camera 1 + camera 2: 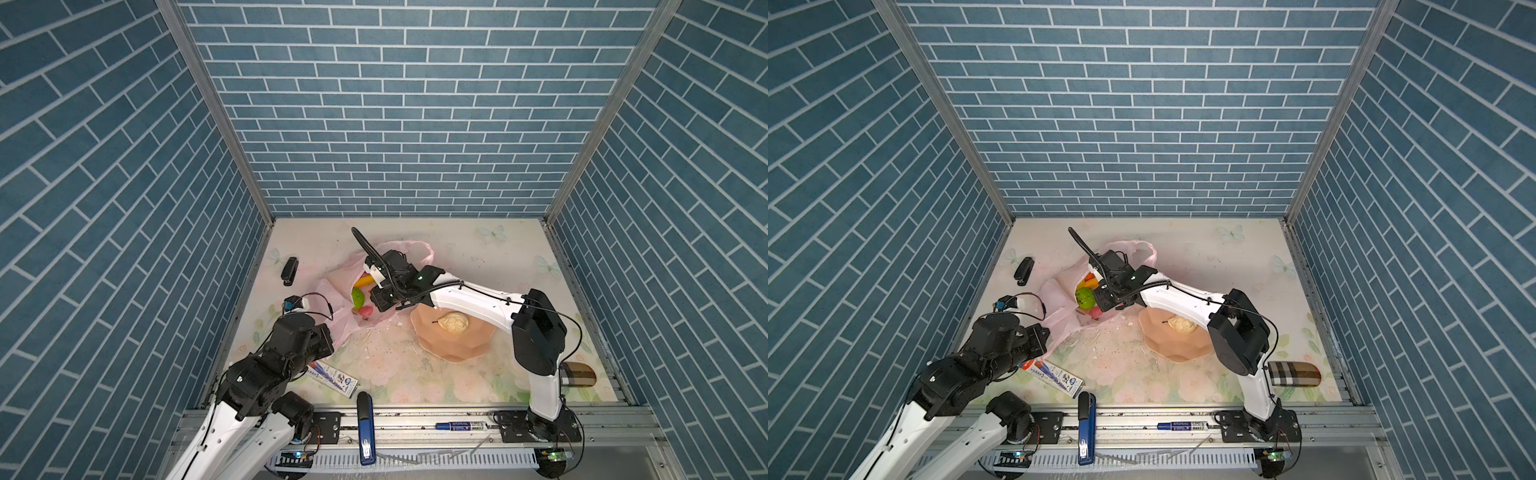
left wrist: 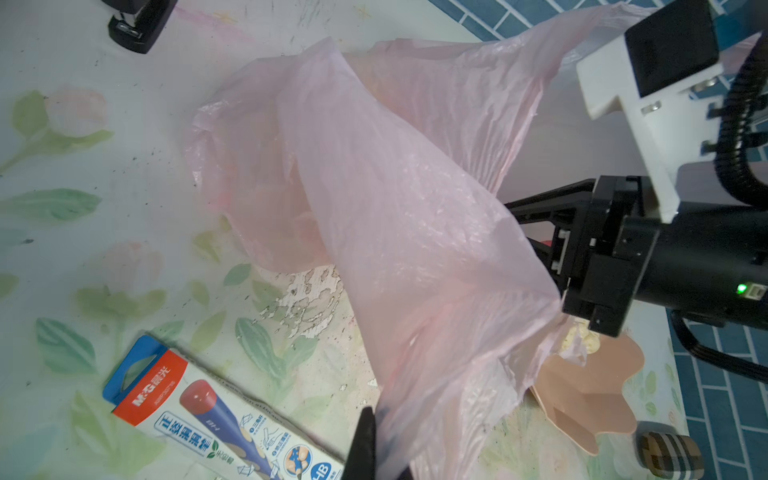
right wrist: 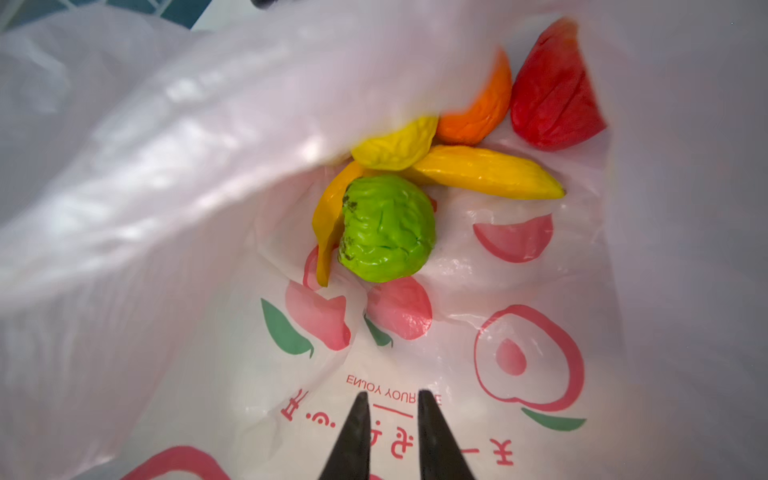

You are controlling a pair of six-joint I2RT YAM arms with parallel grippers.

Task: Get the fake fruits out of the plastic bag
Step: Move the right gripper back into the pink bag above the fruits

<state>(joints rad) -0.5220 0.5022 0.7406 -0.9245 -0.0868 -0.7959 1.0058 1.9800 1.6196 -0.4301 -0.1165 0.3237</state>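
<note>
Right end effector (image 3: 392,397): sat inside the mouth of the plastic bag (image 2: 395,208), jaws at a slim gap with nothing between them, tips short of the fruit.
Left end effector (image 2: 370,432): clamped on the bag's near-left edge, holding the pink film up so the mouth gaped.
Bag: lay left of centre on the counter (image 1: 478,257), handles toward the far wall.
Fruit inside: green ball (image 3: 386,228), banana (image 3: 486,172), yellow round fruit (image 3: 395,143), orange fruit (image 3: 478,108) and red fruit (image 3: 552,87) clustered deep in the bag, the green one nearest the tips.
Fruit out: one cream fruit (image 1: 453,323) rested on the peach plate (image 1: 457,349), just right of the bag.
Step in hand: judged to be the reach for another fruit, with most of them not yet out.
Next move: appeared to call for wider jaws before the tips closed around the green ball, since the gap looked too slim for it. The left hold would need to keep the film raised, or it could sag over the pile.
</note>
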